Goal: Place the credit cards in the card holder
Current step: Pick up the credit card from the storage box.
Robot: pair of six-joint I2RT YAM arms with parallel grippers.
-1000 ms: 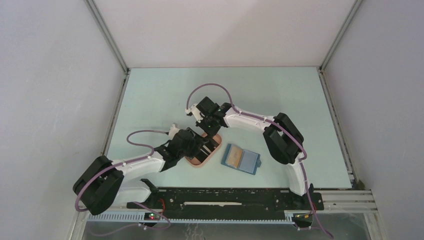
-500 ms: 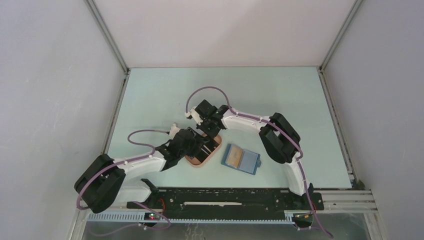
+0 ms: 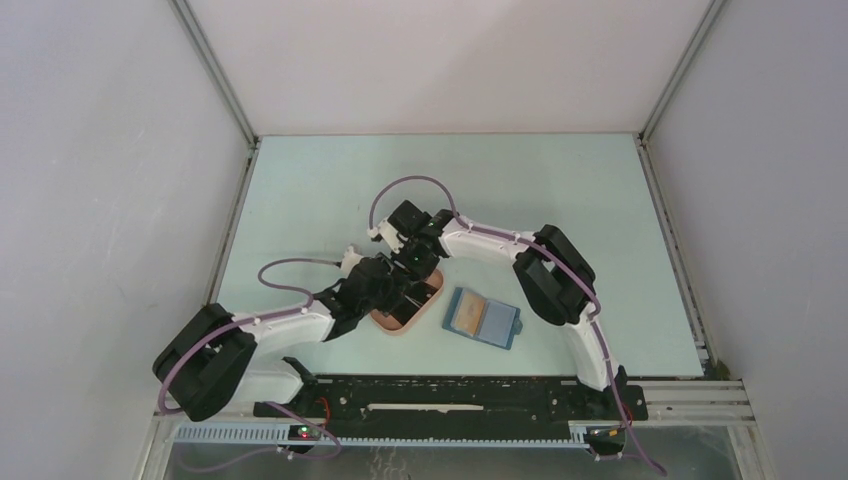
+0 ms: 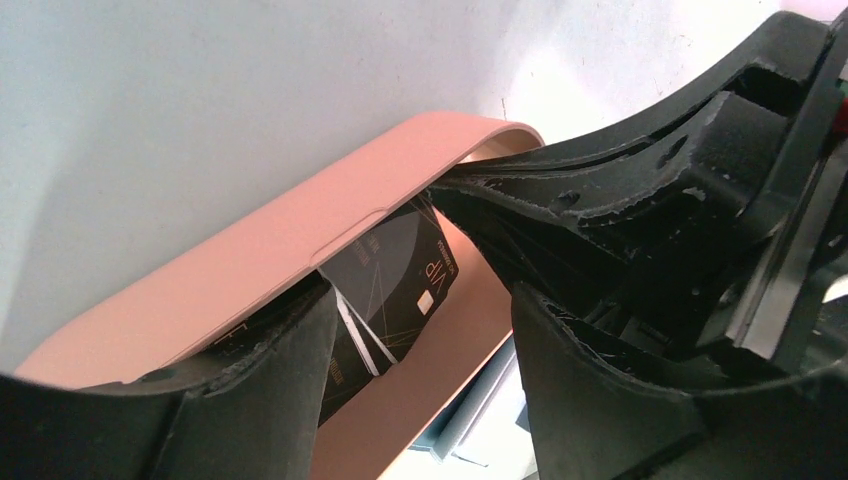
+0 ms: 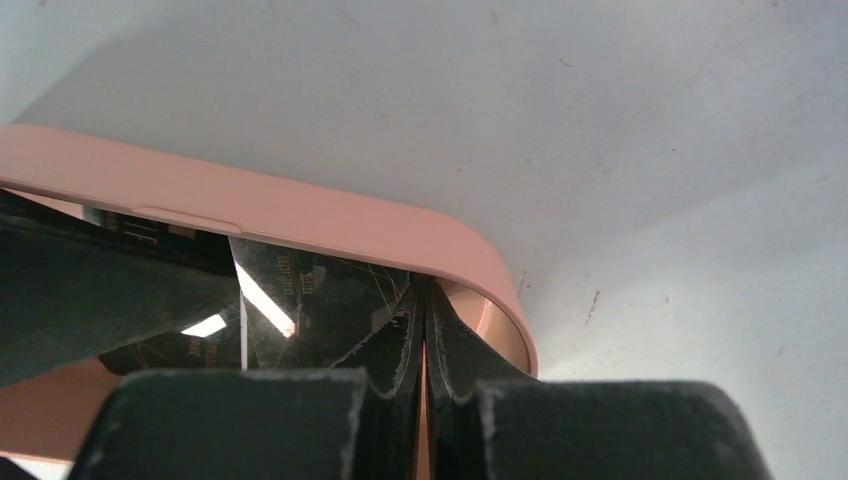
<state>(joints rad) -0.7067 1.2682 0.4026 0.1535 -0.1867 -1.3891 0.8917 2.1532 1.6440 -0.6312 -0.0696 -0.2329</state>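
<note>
ok, small change over the last second: right gripper (image 5: pixel 422 325) has slid a touch left and down. it now sits in the corner of the pink tray (image 5: pixel 300 215), fingers pressed together at the edge of a black card (image 5: pixel 320 290). can't tell if that edge is actually pinched. left gripper (image 4: pixel 420 310) barely moved, jaws apart, either side of a black card inside the tray. card holder (image 3: pixel 487 318) lies open on the table (image 3: pixel 330 200) just right of the tray, an orange-tan card (image 3: pixel 463 312) on its left half. reads as the pick step, nothing lifted yet.
</note>
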